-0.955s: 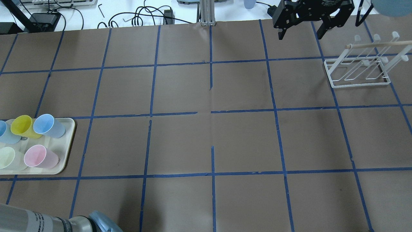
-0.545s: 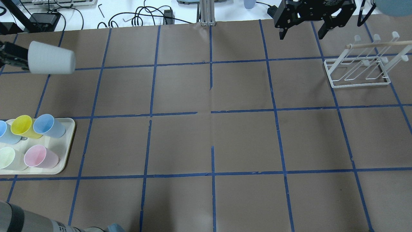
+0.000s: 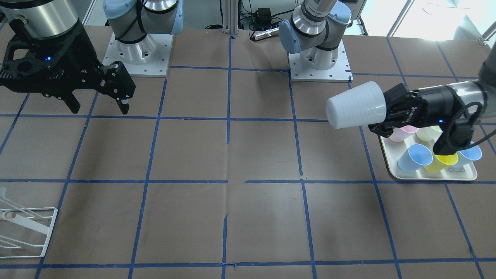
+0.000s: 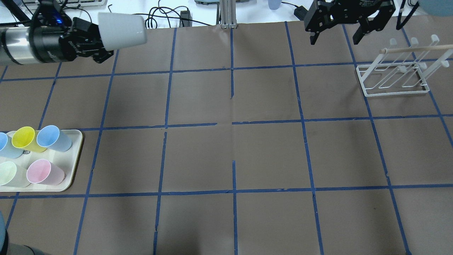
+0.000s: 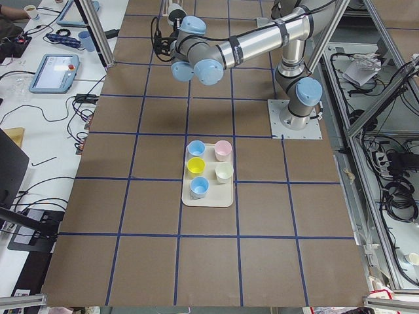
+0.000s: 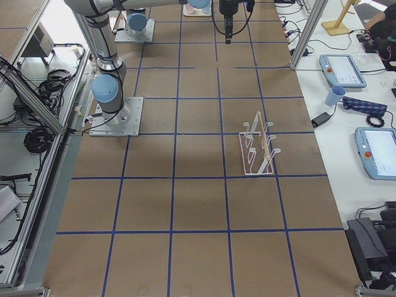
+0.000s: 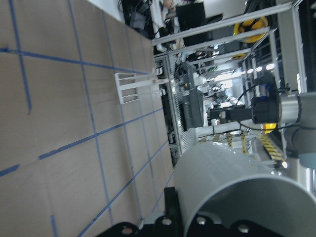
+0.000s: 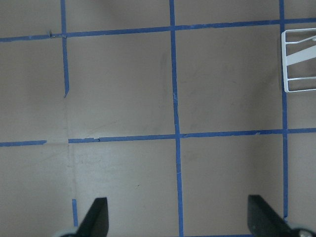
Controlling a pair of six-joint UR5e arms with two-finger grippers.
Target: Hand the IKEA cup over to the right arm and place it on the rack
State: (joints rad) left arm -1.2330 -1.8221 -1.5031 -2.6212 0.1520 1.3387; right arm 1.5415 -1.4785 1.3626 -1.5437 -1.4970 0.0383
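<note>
IKEA cup (image 3: 354, 105) sideways, clamped in left end effector (image 3: 387, 111)

IKEA cup (image 3: 354, 105) smooth plastic (slight sheen); table (image 3: 263, 221) matt paper.

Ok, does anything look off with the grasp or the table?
Nothing stands out: the left gripper holds the IKEA cup sideways above the table, the cups on the tray stand upright, and the rack is upright.

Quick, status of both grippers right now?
left gripper: closed on the IKEA cup, held sideways in the air.
right gripper: open, holding nothing.
</note>
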